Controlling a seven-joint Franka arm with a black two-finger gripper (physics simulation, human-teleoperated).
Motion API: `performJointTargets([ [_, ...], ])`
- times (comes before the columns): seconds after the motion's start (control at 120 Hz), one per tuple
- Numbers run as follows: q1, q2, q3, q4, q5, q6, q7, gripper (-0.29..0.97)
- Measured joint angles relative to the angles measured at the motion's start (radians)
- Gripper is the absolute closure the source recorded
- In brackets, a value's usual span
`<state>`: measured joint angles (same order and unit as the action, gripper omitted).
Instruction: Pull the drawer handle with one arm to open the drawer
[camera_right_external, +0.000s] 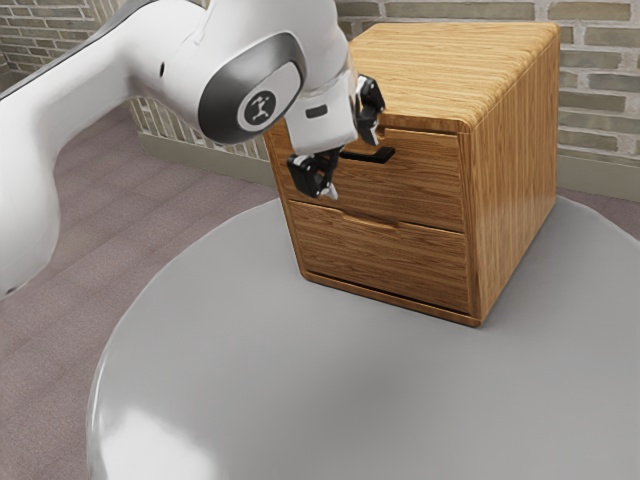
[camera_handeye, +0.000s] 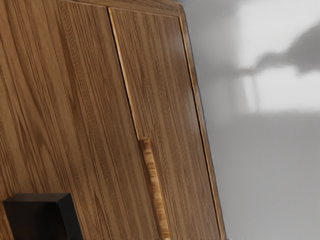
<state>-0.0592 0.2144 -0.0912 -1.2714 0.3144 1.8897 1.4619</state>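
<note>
Top drawer sitting shut, its black handle lying at the gripper

The drawer (camera_right_external: 425, 185), a warm brown striped-wood front, is sitting flush in the upper slot of its cabinet (camera_right_external: 505, 150), facing the gripper (camera_right_external: 348, 150) squarely. Its handle (camera_right_external: 375, 156), a short squared black bar, is running level near the front's top edge and jutting outward, reaching in between the gripper's spread fingers; whether either finger is touching it cannot be told.

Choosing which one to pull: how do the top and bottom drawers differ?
The top drawer has a black handle that juts out; the bottom drawer has a slim wooden ridge. The open tool is at the top drawer, not the bottom drawer. Both have matching wood fronts.
</note>
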Motion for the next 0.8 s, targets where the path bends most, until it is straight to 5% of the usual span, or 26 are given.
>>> performJointTargets([
  [0.8, 0.021, 0.027, 0.045, -0.033, -0.025, 0.039, 0.003, 0.02],
])
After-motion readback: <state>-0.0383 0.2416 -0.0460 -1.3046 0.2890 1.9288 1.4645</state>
